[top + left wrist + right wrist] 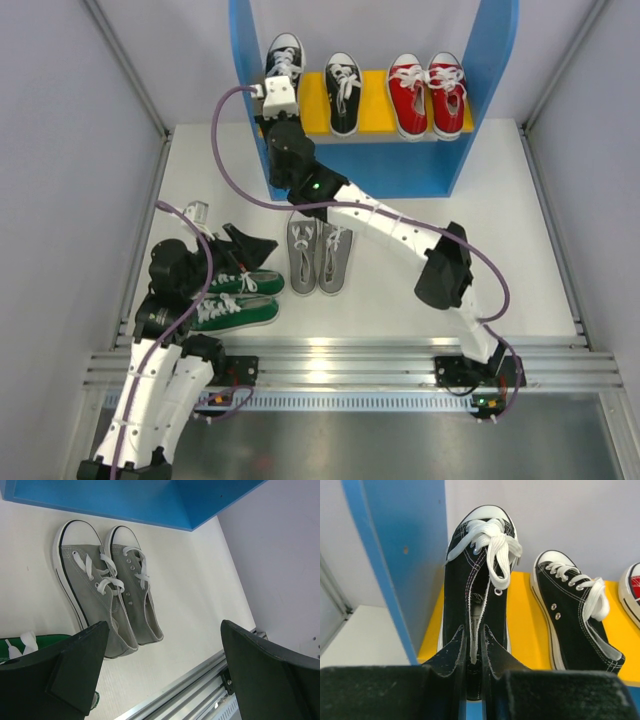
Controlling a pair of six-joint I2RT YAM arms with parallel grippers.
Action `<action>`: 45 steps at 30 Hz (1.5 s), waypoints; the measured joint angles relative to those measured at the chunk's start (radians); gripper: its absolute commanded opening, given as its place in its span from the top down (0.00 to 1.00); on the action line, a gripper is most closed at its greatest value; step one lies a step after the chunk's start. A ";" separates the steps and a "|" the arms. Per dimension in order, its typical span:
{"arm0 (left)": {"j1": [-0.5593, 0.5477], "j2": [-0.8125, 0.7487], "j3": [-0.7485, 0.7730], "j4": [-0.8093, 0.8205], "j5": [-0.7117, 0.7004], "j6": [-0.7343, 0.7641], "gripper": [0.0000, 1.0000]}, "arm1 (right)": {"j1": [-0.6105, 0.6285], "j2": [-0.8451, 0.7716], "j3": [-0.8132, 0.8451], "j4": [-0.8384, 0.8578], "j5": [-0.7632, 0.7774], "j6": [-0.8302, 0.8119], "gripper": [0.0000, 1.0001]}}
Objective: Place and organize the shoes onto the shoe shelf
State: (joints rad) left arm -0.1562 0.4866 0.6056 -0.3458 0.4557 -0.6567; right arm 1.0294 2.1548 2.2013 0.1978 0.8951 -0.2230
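You are looking into a robotics lab test cell: a white tabletop [500, 250] boxed in by plain grey panels [60, 150] on aluminium posts [125, 65], the left arm [150, 400] and right arm [385, 222] bolted to an extruded aluminium rail [340, 362] at its near edge

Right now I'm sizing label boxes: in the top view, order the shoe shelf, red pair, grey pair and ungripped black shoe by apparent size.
Largest: shoe shelf.
Next: red pair and grey pair, too alike to rank.
Smallest: ungripped black shoe.
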 measured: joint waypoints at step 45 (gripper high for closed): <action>0.000 0.000 0.000 -0.008 -0.001 0.002 0.01 | -0.120 0.009 -0.065 -0.123 -0.079 0.128 1.00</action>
State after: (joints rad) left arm -0.1562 0.4866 0.6056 -0.3542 0.4549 -0.6548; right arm 0.9096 2.1639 2.1365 0.0746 0.8158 -0.0948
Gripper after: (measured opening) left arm 0.988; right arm 0.080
